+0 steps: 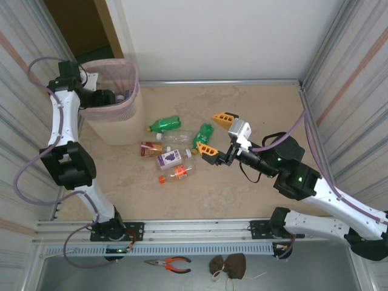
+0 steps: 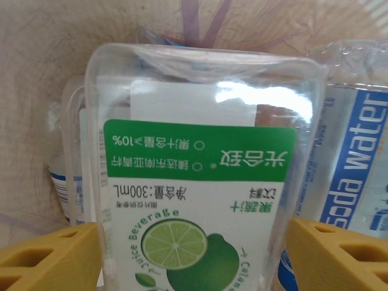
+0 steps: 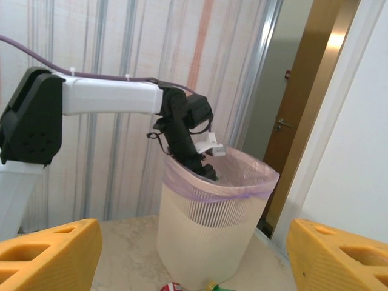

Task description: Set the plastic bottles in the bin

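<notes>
My left gripper point(image 1: 113, 96) reaches down into the pale pink bin point(image 1: 130, 91). In the left wrist view a clear bottle with a green lime label point(image 2: 194, 182) stands between the yellow fingers point(image 2: 48, 257), with a thin gap on the right side, so the jaws are open. Other bottles lie in the bin, among them a soda water bottle point(image 2: 354, 170). Several bottles lie on the table: a green one point(image 1: 165, 125), a purple-labelled one point(image 1: 171, 159) and an orange one point(image 1: 176, 174). My right gripper point(image 1: 214, 134) hovers open beside another green bottle point(image 1: 202, 134), tilted toward the bin point(image 3: 206, 224).
Striped panels wall both sides of the table and a white wall stands behind it. A metal rail point(image 1: 194, 229) runs along the near edge. Orange-handled pliers point(image 1: 170, 264) and a brown object point(image 1: 228, 265) lie below the rail.
</notes>
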You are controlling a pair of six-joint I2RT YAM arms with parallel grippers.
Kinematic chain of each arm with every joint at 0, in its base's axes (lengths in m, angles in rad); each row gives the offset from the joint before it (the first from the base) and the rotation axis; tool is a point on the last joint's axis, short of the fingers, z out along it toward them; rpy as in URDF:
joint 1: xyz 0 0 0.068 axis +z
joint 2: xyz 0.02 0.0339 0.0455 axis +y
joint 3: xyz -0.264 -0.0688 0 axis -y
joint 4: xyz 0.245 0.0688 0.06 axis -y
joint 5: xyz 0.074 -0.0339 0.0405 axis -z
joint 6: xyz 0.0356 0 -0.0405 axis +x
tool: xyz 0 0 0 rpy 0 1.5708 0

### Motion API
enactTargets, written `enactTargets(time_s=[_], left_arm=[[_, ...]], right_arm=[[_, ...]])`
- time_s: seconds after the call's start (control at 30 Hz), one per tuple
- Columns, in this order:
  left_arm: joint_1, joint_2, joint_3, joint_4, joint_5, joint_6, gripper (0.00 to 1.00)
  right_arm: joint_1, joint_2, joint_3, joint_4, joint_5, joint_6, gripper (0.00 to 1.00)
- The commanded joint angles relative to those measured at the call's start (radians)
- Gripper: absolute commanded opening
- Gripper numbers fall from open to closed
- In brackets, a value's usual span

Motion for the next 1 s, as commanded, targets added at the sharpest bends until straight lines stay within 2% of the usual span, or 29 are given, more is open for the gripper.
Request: enactTargets(time_s=[0.0,0.23,0.43,0.6,0.8,0.97], left_arm=[[0.008,-0.074,0.039,-0.012,0.021,0.004,0.79],[0.008,-0.147,0.044,-0.001,0.066,-0.008,0.79],[0.008,-0.228,0.032,0.047,0.166,-0.046,0.79],[0.008,-0.326,-0.038,0.142,0.268,-0.093,0.79],[0.008,-0.450,-0.166,0.273,0.409,-0.161,0.79],[0.008,-0.534,-0.257,0.355,0.483,-0.210,0.80]], right_arm=[[-0.014,0.003,0.002,0.004,0.044,0.012,0.79],[-0.057,0.027,0.019,-0.046,0.082,0.076,0.79],[-0.120,0.083,0.056,-0.126,0.167,0.195,0.79],[-0.182,0.168,0.094,-0.223,0.247,0.339,0.81],[-0.256,0.313,0.148,-0.340,0.243,0.543,0.79],[-0.299,0.427,0.159,-0.377,0.210,0.712,0.76]])
